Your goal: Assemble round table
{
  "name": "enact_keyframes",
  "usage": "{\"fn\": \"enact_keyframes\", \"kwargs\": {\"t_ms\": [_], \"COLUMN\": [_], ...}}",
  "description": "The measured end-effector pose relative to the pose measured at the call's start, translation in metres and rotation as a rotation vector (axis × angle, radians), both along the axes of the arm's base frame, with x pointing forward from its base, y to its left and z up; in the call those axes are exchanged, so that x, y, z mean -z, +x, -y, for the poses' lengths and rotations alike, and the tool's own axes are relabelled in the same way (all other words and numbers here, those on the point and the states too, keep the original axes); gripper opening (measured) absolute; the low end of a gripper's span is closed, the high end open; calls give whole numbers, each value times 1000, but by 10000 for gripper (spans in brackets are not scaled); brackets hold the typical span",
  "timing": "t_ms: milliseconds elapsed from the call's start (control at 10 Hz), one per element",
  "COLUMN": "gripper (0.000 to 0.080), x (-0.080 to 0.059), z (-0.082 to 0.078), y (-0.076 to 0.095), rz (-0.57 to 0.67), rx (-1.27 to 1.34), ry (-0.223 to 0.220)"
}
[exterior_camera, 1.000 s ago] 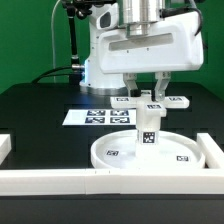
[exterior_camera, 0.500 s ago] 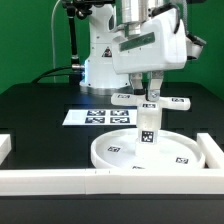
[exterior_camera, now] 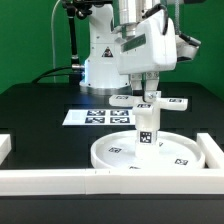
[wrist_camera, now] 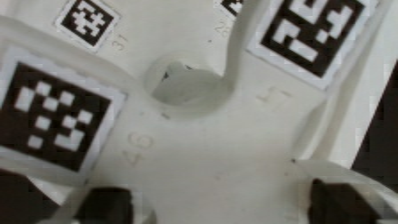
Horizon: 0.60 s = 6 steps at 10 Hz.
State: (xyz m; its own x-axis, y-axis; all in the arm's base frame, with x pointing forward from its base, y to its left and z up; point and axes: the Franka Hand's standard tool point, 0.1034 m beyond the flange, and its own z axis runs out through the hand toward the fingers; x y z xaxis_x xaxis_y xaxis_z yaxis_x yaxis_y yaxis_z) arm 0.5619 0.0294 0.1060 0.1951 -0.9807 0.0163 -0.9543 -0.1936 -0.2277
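Observation:
The round disc (exterior_camera: 120,152) lies on the black table near the front rail. The short post (exterior_camera: 147,128), with a tag on its side, stands upright on the disc's centre. The four-armed cross piece (exterior_camera: 176,102) sits level on top of the post. My gripper (exterior_camera: 150,88) comes straight down onto the cross piece's middle, with a finger on either side of it. In the wrist view the cross piece (wrist_camera: 214,130) fills the picture, showing its centre hole and tags. My gripper (wrist_camera: 231,205) is opening around it, with dark fingertips (wrist_camera: 107,205) at both sides.
The marker board (exterior_camera: 95,116) lies flat behind the disc. White border rails run along the front (exterior_camera: 50,180), the exterior view's right (exterior_camera: 212,150) and its left (exterior_camera: 4,146). The arm's white base (exterior_camera: 100,60) stands at the back.
My hand has turned about its vertical axis over the post, staying at the same place and height. The disc and post have turned a little with it.

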Motion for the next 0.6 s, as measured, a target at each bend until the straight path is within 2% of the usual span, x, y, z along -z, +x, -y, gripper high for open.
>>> {"fn": "enact_keyframes", "kwargs": {"t_ms": [100,200,400,500,600], "gripper": [571,633,646,649,649], "x": [-6,-16,-38,-45,-40], "z": [-1,-1,-4,-7,-5], "y": [-2,-5,-9,-8,-9], "rz": [6,14,22,30,25], "rx": [-19,-38,-43,-44,-51], "ry": [3,13,46,54,46]}}
